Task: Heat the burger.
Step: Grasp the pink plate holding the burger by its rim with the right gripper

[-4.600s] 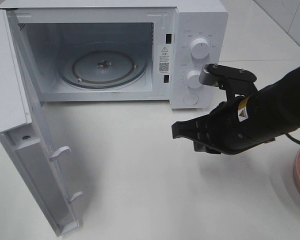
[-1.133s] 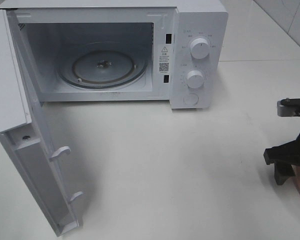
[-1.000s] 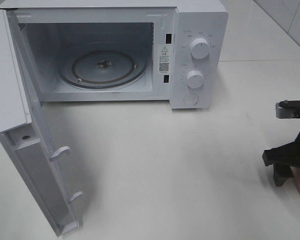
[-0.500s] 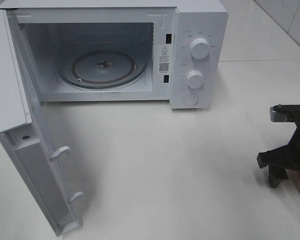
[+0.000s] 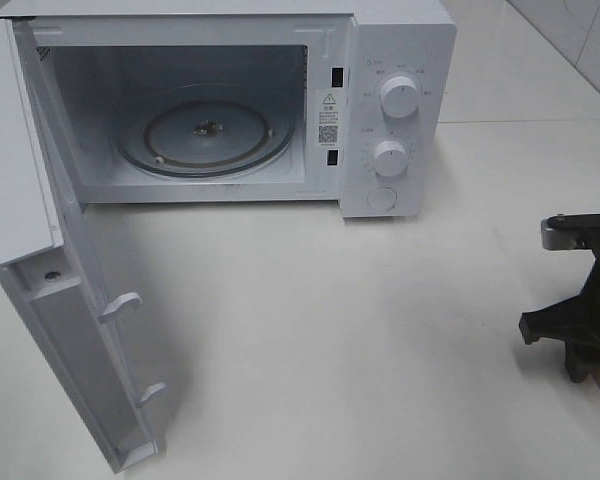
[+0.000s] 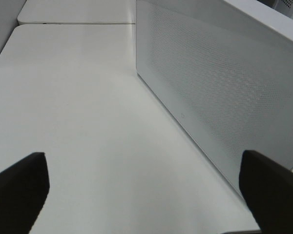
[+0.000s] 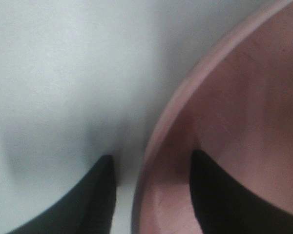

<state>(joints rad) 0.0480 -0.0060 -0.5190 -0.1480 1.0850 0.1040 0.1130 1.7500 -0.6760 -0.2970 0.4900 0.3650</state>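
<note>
A: What is the right gripper [image 7: 150, 157] doing?
B: Its two dark fingers [image 7: 93, 200] stand partly open, one on each side of the rim of the pink plate [image 7: 178, 105]. One finger is outside the rim, over the table [image 7: 49, 73]. The other is inside the plate. A thin strip of table shows between the outer finger and the rim, so as far as the blurred view shows, it grips nothing.
A: Where is that from the microwave [image 5: 400, 45]?
B: Off its knob side and well forward of its front, low over the table.
A: And the burger?
B: It shows in no view. Only part of the plate is in sight, plain pink surface, so I cannot tell where the burger is.
A: The microwave itself?
B: Its door [image 5: 50, 300] is swung wide open on the side away from the knobs. The glass turntable [image 5: 205, 135] lies flat inside. Two round knobs [image 5: 399, 97] sit one above the other on the front, with a round button [image 5: 381, 198] below them.
A: The left gripper [image 6: 146, 192]?
B: It is spread wide and holds nothing, and only table lies between its dark fingertips [image 6: 19, 190]. Near it stands a white panel [image 6: 224, 97] of the microwave with a fine dot pattern. I cannot tell which face it is.
</note>
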